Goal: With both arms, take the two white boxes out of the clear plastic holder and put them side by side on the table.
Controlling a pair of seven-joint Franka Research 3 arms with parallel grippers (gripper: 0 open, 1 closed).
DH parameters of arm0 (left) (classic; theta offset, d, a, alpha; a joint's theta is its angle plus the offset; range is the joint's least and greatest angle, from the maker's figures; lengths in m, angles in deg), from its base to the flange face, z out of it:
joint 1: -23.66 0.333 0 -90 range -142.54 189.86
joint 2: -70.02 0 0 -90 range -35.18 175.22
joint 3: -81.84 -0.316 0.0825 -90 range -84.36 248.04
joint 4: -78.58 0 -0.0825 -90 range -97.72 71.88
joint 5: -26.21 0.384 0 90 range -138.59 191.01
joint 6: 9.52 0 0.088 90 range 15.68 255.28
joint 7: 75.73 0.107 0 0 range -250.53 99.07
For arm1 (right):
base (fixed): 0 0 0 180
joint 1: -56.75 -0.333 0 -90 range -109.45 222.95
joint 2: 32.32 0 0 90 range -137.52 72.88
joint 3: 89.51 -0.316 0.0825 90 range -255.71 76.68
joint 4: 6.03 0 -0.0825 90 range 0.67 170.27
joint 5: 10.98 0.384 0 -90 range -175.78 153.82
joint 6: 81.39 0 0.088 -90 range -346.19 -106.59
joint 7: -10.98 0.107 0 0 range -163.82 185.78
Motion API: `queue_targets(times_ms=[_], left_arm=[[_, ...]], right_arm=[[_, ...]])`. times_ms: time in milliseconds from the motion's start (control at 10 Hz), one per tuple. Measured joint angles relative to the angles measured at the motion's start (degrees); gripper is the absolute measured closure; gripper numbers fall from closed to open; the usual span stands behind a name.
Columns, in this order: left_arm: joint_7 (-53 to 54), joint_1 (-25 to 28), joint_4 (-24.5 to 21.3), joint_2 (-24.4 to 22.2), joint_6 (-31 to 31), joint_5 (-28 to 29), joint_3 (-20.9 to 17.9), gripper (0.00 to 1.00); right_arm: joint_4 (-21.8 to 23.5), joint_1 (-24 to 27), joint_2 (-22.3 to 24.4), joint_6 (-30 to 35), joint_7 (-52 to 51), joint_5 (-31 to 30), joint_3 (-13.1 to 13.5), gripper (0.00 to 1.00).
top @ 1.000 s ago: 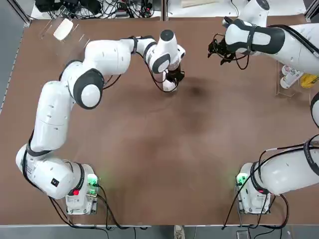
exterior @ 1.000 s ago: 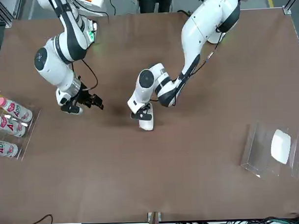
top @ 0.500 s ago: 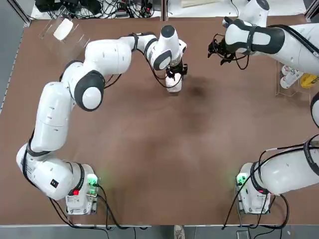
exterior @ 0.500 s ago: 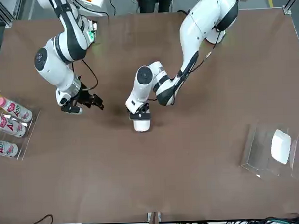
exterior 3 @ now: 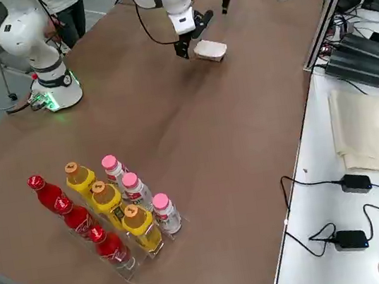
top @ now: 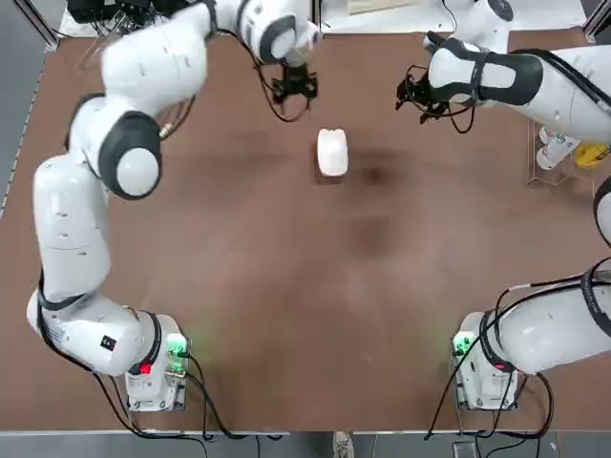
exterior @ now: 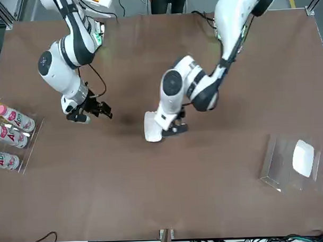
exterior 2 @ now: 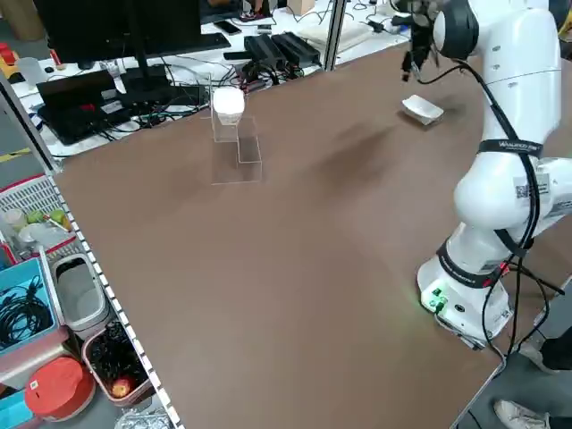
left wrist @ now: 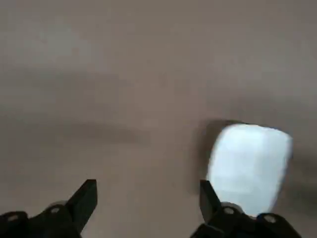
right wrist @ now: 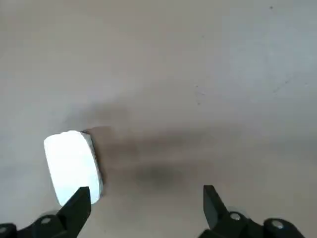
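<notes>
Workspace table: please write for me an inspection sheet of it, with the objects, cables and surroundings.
surface: brown matte table
job's things: one white box on the table; another in the clear plastic holder
clutter: rack of capped bottles
grippers: left end effector open, near the loose box; right end effector open, over the table
cables: black, along both arms
surroundings: person's legs behind the table

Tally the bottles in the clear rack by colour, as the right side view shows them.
Red bottles: 3
Yellow bottles: 3
White pink-capped bottles: 3
Total: 9
</notes>
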Motion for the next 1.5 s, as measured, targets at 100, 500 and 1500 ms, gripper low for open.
queue_targets(times_ms=[100,500,1500], left_arm=[[3.5,2.7,-0.6,-1.3,-4.8,1.9,-0.1,0.12],[23.2,18.3,-7.0,-9.6,-9.4,5.6,-0.2,0.15],[66.4,36.2,-13.4,-9.9,2.3,29.1,-0.4,0.21]], right_arm=[[0.0,-2.3,-0.8,-2.5,1.2,0.0,0.0,0.0],[0.2,-13.0,-8.7,-16.6,13.4,0.1,-0.2,0.0],[-3.6,-19.5,-22.0,-31.7,24.7,0.2,-0.1,0.03]])
